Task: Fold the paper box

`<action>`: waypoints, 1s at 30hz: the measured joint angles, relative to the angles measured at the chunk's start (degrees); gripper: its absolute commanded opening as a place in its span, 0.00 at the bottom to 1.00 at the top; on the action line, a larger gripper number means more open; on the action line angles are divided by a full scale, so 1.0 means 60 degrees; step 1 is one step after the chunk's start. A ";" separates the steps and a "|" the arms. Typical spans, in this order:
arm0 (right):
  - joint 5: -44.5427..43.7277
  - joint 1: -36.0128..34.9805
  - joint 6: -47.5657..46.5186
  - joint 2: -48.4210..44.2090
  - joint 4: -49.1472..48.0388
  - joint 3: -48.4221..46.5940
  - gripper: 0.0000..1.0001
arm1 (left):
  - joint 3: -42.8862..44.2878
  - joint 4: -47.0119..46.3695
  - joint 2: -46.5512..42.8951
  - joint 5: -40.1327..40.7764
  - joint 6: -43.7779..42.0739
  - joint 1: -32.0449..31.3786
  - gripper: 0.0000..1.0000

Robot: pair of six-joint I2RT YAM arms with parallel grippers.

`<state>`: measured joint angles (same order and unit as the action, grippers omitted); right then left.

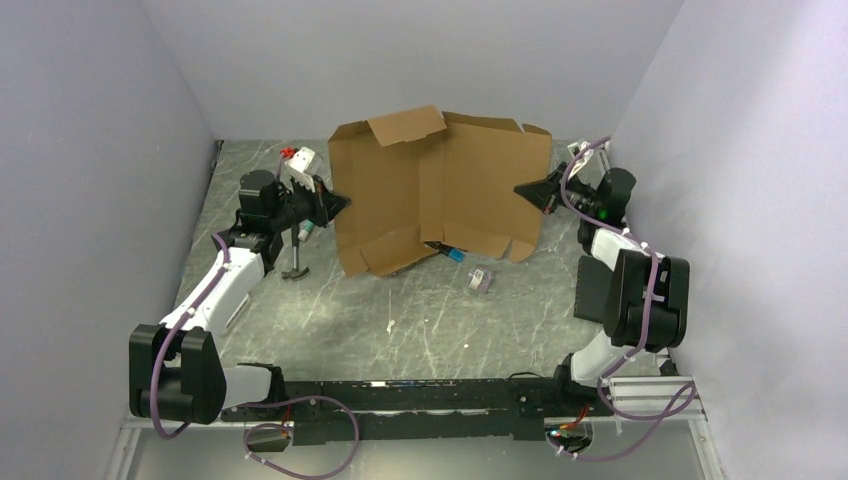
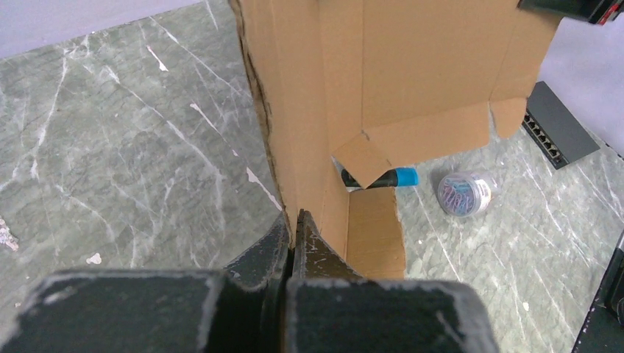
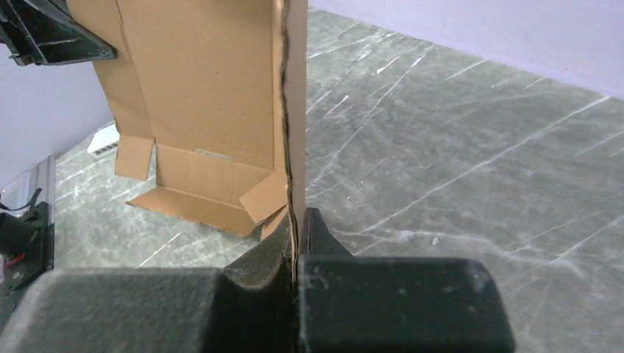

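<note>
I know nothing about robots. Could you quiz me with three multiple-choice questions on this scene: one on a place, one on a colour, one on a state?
1. Where is the small round clear plastic tub?
A. on the grey marble table, near the bottom flaps of the brown corrugated cardboard sheet
B. on top of that sheet
C. in a gripper

2. What colour is the end of the black marker by those flaps?
A. red
B. blue
C. yellow

3. How is the sheet?
A. lying flat
B. folded into a closed box
C. upright, the left gripper and right gripper each shut on a side edge

Answers: 1 A, it sits on the table; 2 B, the end shows bright blue; 3 C, each wrist view shows jaws pinching an edge.
</note>
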<state>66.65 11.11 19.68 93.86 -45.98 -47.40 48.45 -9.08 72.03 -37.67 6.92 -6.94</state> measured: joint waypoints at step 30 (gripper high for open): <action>-0.0102 0.0044 -0.1545 -0.1763 0.6237 -0.1530 0.00 | 0.0076 0.0066 0.0029 -0.0321 0.0550 0.0229 0.53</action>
<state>66.04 11.38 10.41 83.29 -8.56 -56.58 48.90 -8.69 72.20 -39.59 10.22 -5.56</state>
